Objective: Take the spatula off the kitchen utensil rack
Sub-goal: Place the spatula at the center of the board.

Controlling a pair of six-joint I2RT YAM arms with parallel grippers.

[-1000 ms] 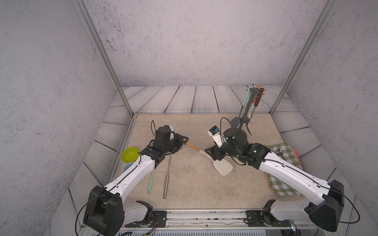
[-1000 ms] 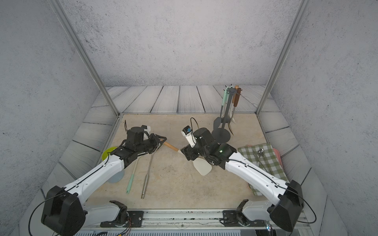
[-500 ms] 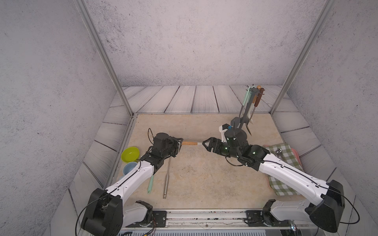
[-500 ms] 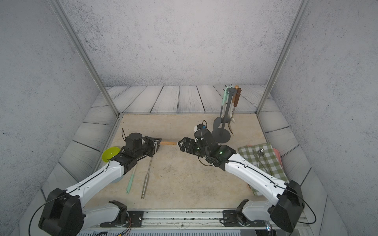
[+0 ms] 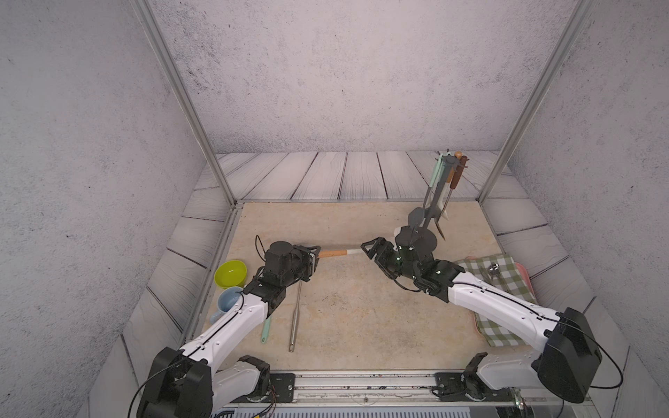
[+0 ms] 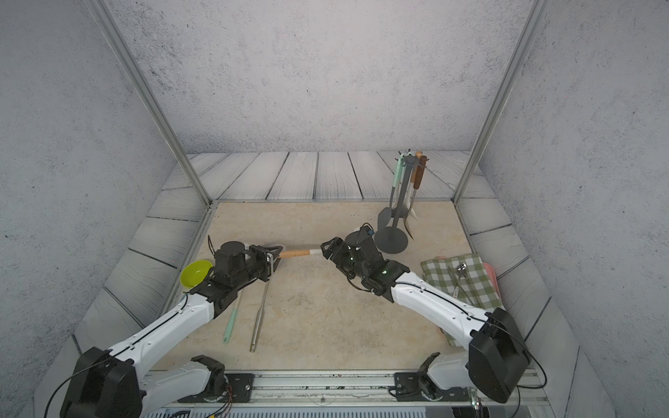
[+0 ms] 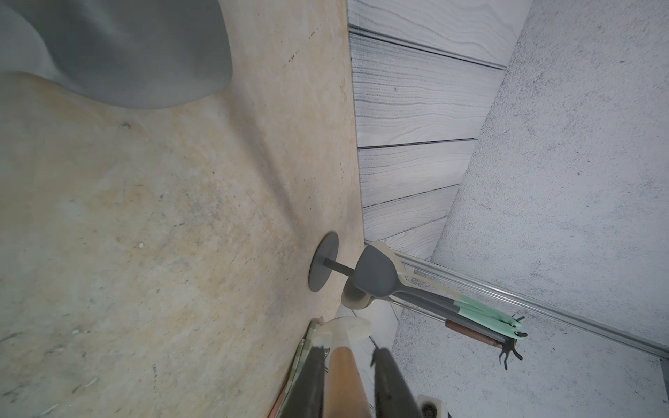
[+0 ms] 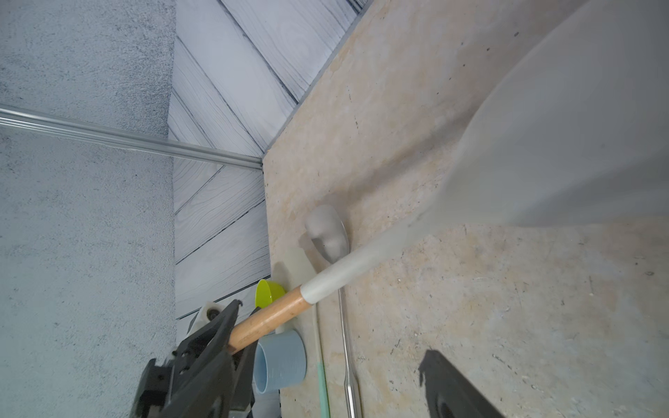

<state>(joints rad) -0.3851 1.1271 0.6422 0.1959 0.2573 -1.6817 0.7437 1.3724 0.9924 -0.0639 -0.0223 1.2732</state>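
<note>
The spatula, with a wooden handle and a cream head, hangs level above the table, off the kitchen utensil rack. My left gripper is shut on the end of its handle. My right gripper faces it, open, at the cream neck. In the right wrist view the head looms blurred close by. One right finger stands apart over bare table. I cannot tell whether the head lies between the right jaws.
Several utensils still hang on the rack, including a dark grey turner. A lime bowl and a blue cup sit at the left edge. A mint-handled tool and a metal spoon lie beside the left arm. A checked cloth lies right.
A second ago the spatula slanted down toward the front with its head low. The left gripper has swung it level, and the right gripper has turned to face it. Little has moved since half a second ago.
</note>
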